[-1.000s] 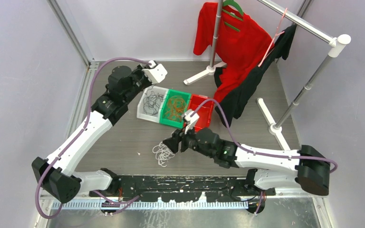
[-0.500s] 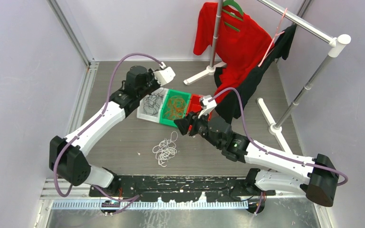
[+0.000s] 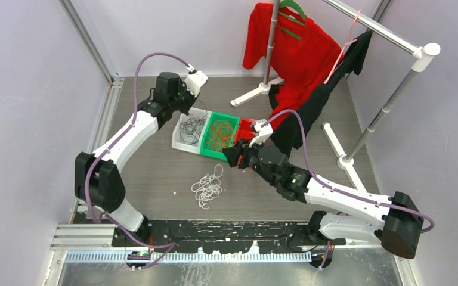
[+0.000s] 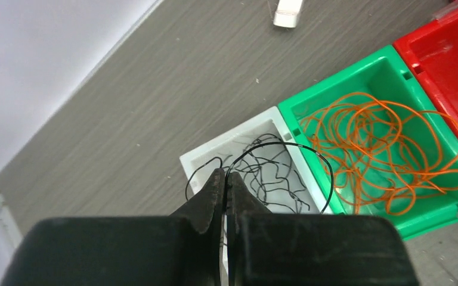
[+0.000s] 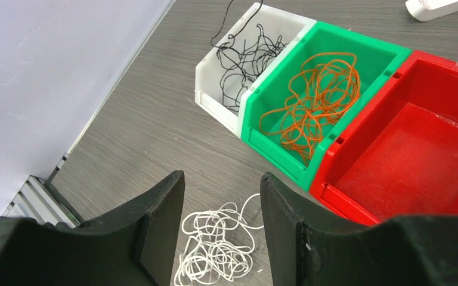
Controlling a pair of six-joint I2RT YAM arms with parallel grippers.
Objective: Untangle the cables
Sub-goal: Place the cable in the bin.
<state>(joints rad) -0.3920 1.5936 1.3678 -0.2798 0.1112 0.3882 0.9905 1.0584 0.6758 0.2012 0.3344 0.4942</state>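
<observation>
The right claw has drawn back from the white cables and now hangs near the green bin, jaws apart and empty. That bundle stays loose on the tabletop, so the red bin is still bare. The left claw has swung over the white bin, pinched shut on a black cable looping above the rest. The orange cables already lie sorted; white likely comes next
</observation>
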